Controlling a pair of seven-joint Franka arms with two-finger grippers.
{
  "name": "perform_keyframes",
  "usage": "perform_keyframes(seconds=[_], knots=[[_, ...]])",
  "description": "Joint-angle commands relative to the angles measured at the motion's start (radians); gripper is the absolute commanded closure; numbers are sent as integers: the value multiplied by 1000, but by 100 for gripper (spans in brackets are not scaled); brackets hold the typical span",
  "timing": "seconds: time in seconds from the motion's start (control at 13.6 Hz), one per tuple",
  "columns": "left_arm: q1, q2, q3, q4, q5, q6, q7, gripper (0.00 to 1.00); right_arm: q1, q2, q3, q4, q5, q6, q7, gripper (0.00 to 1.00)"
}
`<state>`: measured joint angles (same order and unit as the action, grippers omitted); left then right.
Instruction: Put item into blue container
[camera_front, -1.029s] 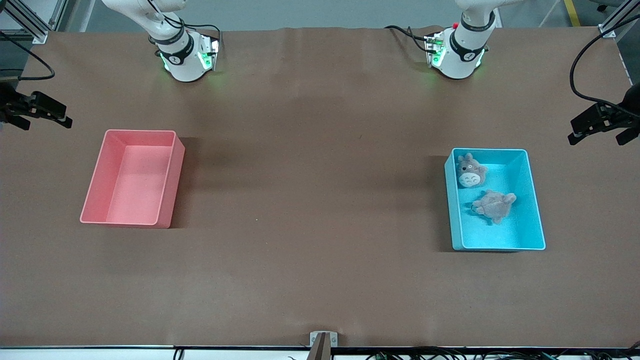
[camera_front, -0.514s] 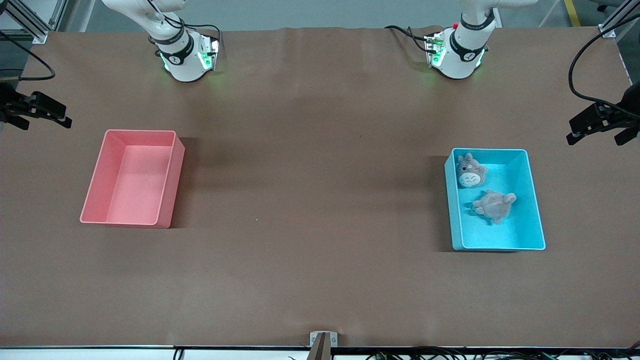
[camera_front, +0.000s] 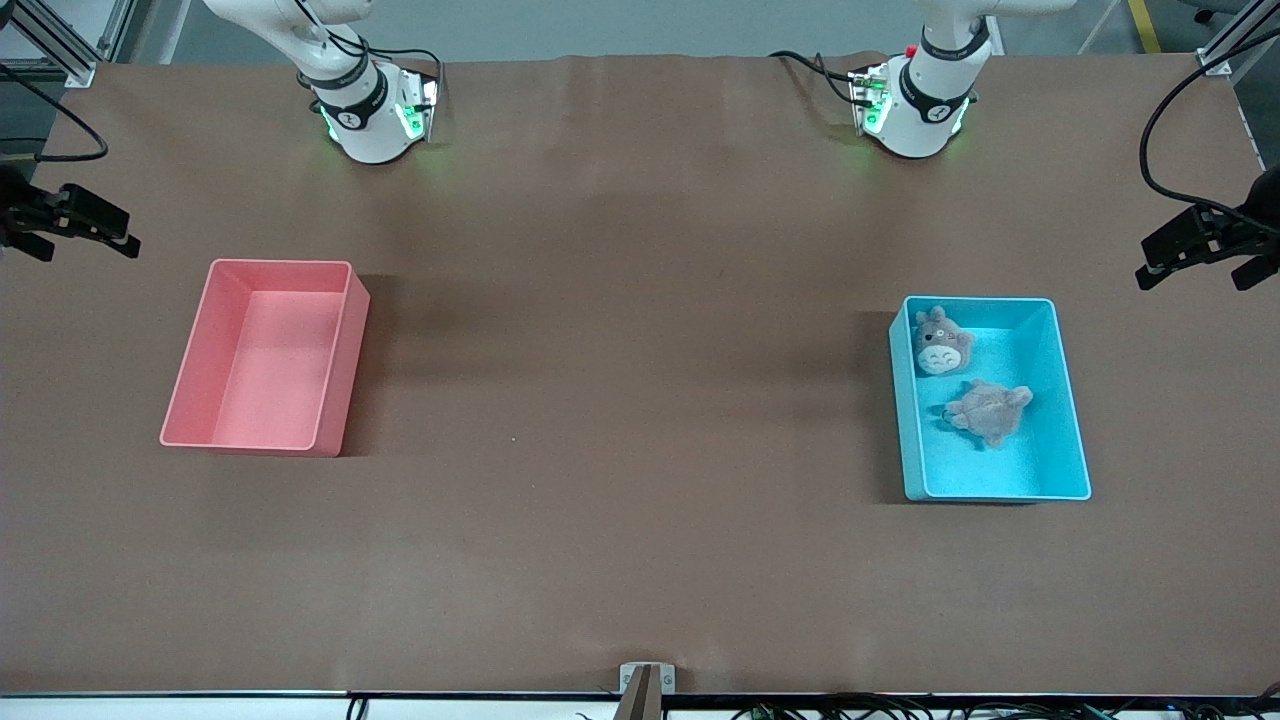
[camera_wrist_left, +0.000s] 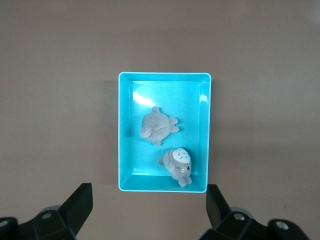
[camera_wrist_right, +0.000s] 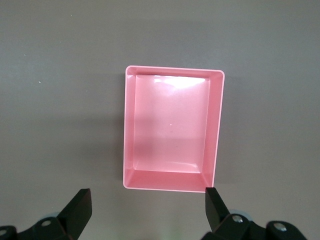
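Hanging high, wide-jawed: left gripper (camera_front: 1205, 248), right gripper (camera_front: 70, 222).

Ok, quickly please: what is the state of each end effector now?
Left end effector: open, holds nothing, high over the blue container.
Right end effector: open, holds nothing, high over the pink bin.

The blue bin (camera_front: 1070, 440) (light cyan, rectangular, upright walls, rounded corners) sits flat on the table toward the left arm's end. It holds 2 grey plush toys: a face-up toy (camera_front: 940, 342) in the corner nearer the arm bases, a splayed toy (camera_front: 988, 411) mid-floor.
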<state>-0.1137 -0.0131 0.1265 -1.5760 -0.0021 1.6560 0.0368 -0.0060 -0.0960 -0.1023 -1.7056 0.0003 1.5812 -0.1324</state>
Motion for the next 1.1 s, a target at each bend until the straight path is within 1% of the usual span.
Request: perform_keyframes(seconds=[0.0, 0.29, 0.51, 1.03], knots=[[-4, 4, 8, 36, -18, -21, -3, 0, -2, -34, 1, -32, -16, 17, -15, 0], [-12, 5, 7, 45, -16, -22, -14, 0, -2, -34, 0, -34, -13, 17, -13, 0], [-9, 1, -7, 45, -16, -22, -25, 0, -2, -34, 0, -34, -10, 17, -13, 0], [-12, 1, -7, 45, -15, -21, -25, 0, 0, -34, -2, -34, -5, 17, -15, 0]])
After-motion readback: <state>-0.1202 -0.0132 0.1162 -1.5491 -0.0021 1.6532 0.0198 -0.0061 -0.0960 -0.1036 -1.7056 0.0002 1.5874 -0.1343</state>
